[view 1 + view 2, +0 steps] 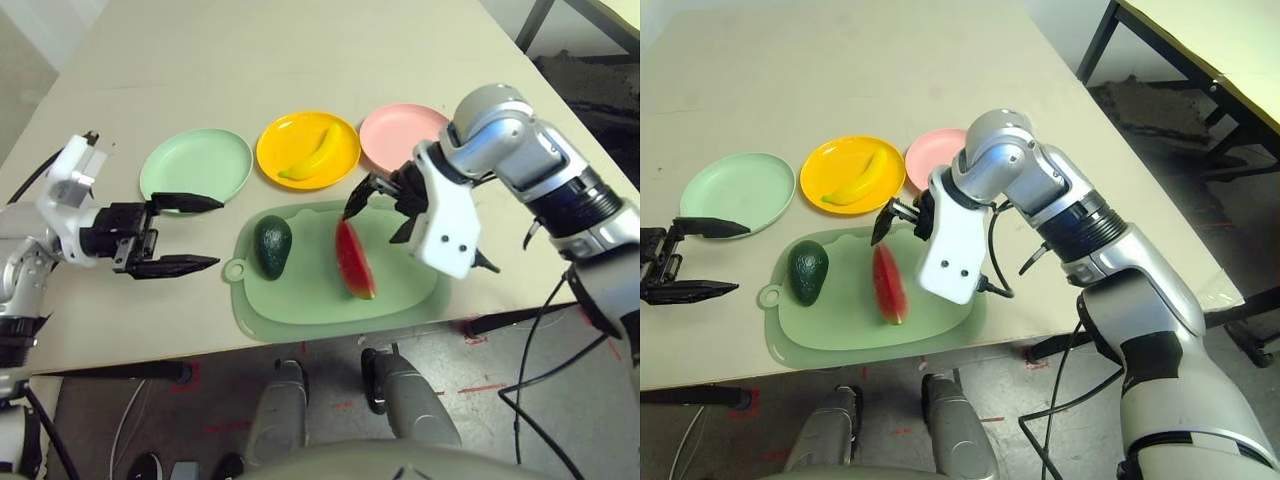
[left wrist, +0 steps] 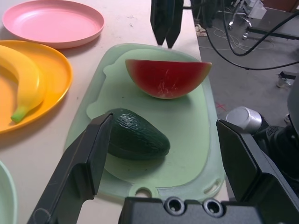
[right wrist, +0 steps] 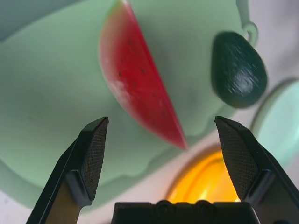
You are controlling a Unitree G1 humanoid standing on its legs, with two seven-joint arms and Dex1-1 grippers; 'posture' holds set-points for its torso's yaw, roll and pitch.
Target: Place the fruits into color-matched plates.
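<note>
Red watermelon wedge [image 1: 354, 261], green-rinded, beside dark pebbled avocado [image 1: 272, 246].

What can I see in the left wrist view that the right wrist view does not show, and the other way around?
The left wrist view alone shows the pink plate, most of the banana on the yellow plate, and the right gripper above the board's far edge. The right wrist view alone gives a close look down between the open right gripper's fingers. Both show the watermelon and avocado lying apart on the board.

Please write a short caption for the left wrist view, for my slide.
Open left gripper faces the avocado and watermelon wedge on the cutting board.
</note>
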